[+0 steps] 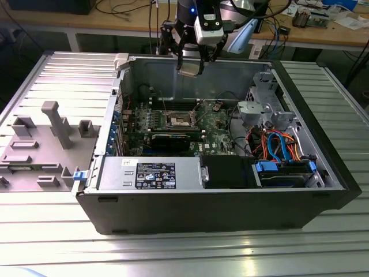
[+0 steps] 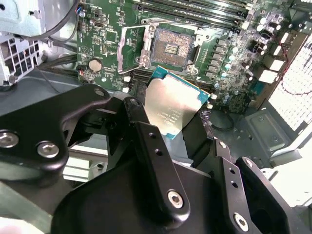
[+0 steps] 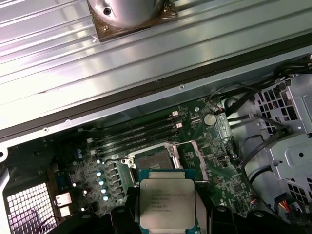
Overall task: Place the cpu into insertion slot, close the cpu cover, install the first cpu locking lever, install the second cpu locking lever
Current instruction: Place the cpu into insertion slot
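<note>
My gripper (image 1: 190,64) hangs above the back wall of the open computer case (image 1: 104,144), shut on the cpu (image 1: 189,70). The cpu (image 2: 170,107) is a flat silver-topped square chip (image 3: 167,200), pinched at two opposite edges by the black fingers (image 2: 141,122). Below and ahead of it on the green motherboard lies the insertion slot (image 2: 173,48), a square socket with a dark pin field (image 3: 153,158), uncovered (image 1: 180,120). The cpu cover (image 2: 129,44), a thin silver frame, is swung open beside the slot. The chip is well clear of the socket.
A power supply with labels (image 1: 155,173) and a black drive box (image 1: 228,172) line the case's front. A metal drive cage (image 1: 265,109) with orange and blue cables (image 1: 277,144) fills the exterior view's right. Grey fixtures (image 1: 52,124) stand on the ribbed table at the left.
</note>
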Controlling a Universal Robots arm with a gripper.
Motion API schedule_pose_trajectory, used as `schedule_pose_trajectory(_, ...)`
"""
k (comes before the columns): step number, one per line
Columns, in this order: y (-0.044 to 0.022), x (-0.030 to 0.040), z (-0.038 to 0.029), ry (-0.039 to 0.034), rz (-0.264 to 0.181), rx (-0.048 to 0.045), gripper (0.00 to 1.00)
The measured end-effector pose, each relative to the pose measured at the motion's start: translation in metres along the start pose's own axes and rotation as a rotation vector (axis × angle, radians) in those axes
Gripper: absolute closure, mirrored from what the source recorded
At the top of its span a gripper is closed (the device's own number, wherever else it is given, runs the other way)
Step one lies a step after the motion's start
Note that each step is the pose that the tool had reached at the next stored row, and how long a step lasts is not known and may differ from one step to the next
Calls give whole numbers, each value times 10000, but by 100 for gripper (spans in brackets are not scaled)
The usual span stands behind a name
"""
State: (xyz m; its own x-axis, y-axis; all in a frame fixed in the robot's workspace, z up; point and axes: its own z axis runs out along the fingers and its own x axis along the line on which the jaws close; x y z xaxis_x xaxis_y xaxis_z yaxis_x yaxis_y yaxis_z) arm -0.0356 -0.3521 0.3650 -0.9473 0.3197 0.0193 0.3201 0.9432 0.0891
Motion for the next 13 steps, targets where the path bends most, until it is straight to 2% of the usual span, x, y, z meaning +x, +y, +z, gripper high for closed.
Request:
schedule_pose_trajectory(3,0,0,1,-42,472,-11,46)
schedule_pose_trajectory(13,0,0,1,-45,506,-11,46)
